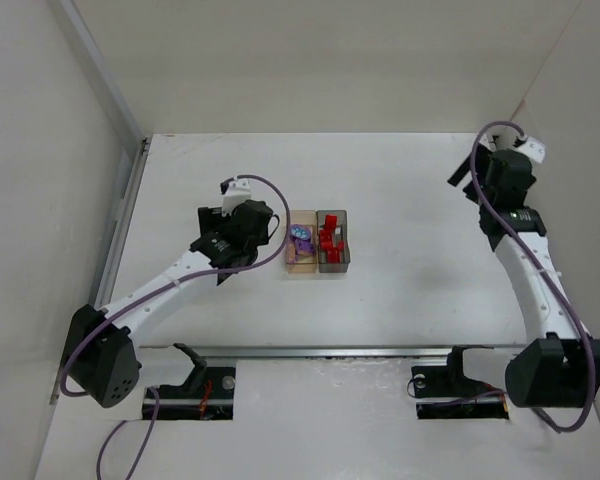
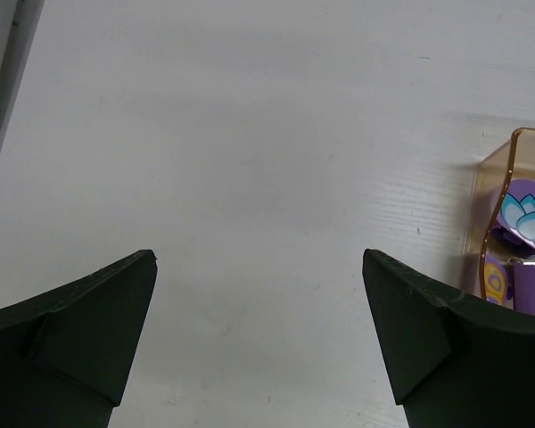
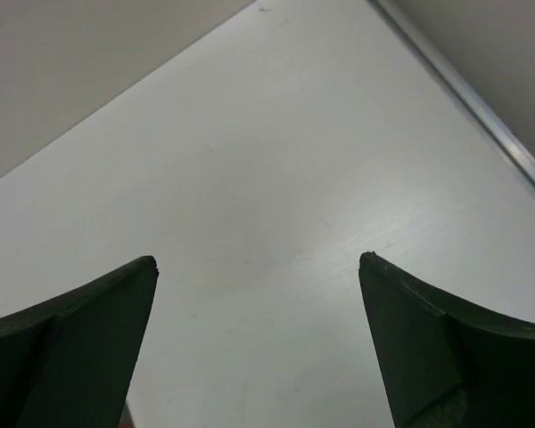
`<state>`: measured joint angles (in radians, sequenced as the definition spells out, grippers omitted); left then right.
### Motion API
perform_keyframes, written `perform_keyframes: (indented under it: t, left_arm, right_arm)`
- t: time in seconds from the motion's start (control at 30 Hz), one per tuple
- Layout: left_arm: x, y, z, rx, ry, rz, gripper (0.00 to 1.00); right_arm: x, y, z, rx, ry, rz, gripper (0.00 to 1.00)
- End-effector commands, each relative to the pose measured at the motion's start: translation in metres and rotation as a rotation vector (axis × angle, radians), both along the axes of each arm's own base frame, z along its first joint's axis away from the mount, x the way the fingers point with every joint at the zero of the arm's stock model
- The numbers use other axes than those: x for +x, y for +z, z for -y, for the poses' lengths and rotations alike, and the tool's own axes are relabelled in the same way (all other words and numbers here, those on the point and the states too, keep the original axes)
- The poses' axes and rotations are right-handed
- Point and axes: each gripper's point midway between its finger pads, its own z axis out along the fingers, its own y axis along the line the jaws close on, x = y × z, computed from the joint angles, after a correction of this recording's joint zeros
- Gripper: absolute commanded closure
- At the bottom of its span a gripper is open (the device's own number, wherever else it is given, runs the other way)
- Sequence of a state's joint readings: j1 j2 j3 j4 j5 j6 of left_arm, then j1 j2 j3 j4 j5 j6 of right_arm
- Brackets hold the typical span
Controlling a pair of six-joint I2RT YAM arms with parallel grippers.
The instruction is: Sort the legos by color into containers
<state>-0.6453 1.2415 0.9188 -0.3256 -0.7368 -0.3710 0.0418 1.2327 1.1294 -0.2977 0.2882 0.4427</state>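
Midway across the white worktop (image 1: 410, 200) you have the two containers standing side by side, apparently with their long walls touching: the translucent tan bin (image 1: 301, 250) on the left and the dark grey bin (image 1: 333, 262) on the right. Each bin's long axis runs from the arms' side toward the far wall, so the pair sits parallel. The purple legos (image 1: 300, 237) lie in the tan bin, among them a roundish piece with a bluish flower mark (image 2: 525, 218) near the wall that faces your left arm. The red legos (image 1: 329, 238) are heaped in the grey bin; they are too small here for you to tell which way any one brick points. Your left claw (image 1: 268, 226) sits just beside the tan bin on its left, apart from it, jaws spread wide with only bare worktop between them. Your right claw (image 1: 465, 176) is well apart from both bins, out toward the far right corner, also gaping wide and gripping nothing.
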Motion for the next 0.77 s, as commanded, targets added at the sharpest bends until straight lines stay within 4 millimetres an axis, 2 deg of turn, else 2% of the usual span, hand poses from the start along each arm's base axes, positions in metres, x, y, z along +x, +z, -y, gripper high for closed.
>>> perform_keyframes:
  t: [0.0,0.07,0.1,0.13,0.23,0.37,0.4,0.6,0.7,0.73]
  left_arm:
    - [-0.003,-0.004,-0.018,-0.049,0.096,0.023,0.00]
    - [-0.001,-0.007,-0.025,-0.056,0.126,0.014,0.00]
    - [0.000,-0.011,-0.036,-0.051,0.156,0.008,0.00]
    - [0.001,-0.012,-0.038,-0.063,0.167,0.007,0.00]
    - [0.002,-0.012,-0.042,-0.070,0.180,0.003,0.00]
    - [0.003,-0.007,-0.040,-0.086,0.173,0.014,0.00]
    - [0.003,-0.007,-0.040,-0.086,0.173,0.014,0.00]
    - [0.001,-0.013,-0.037,-0.098,0.154,-0.006,0.00]
    - [0.001,-0.010,-0.037,-0.103,0.154,0.001,0.00]
    - [0.001,-0.010,-0.037,-0.103,0.154,0.001,0.00]
  right_arm:
    - [-0.034,-0.003,0.032,-0.054,-0.025,-0.041,0.00]
    - [-0.041,-0.002,0.037,-0.058,-0.027,-0.036,0.00]
    - [-0.043,-0.007,0.035,-0.054,-0.018,-0.043,0.00]
    - [-0.045,-0.004,0.033,-0.051,-0.010,-0.032,0.00]
    - [-0.051,-0.014,0.031,-0.036,-0.003,-0.060,0.00]
    - [-0.060,-0.009,0.026,-0.011,0.005,-0.026,0.00]
    - [-0.060,-0.002,0.023,0.002,0.011,0.005,0.00]
    - [-0.067,0.012,0.023,-0.003,0.012,0.057,0.00]
    - [-0.070,0.008,0.014,-0.016,0.075,0.068,0.00]
    - [-0.073,0.015,0.012,-0.016,0.085,0.100,0.00]
